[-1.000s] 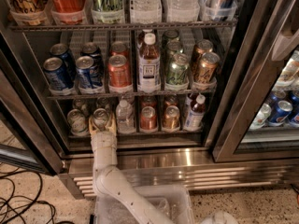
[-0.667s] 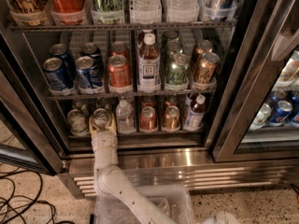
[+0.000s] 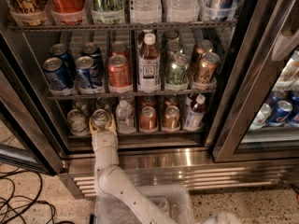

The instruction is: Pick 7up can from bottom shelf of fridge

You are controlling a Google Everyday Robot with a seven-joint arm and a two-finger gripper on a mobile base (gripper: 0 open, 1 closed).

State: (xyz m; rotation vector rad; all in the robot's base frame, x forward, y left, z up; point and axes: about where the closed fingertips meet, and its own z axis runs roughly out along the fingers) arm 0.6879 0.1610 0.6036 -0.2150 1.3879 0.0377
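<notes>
Gripper [image 3: 102, 126] sits lower left of the frame, reaching into the fridge [image 3: 187, 160] at the bottom shelf [image 3: 154, 134]. Its jaws flank the 7up can [image 3: 100, 116], second lane from the left, and seem to pinch its sides, though contact is hard to make out. A matching can [image 3: 76, 121] stands just beside it.
</notes>
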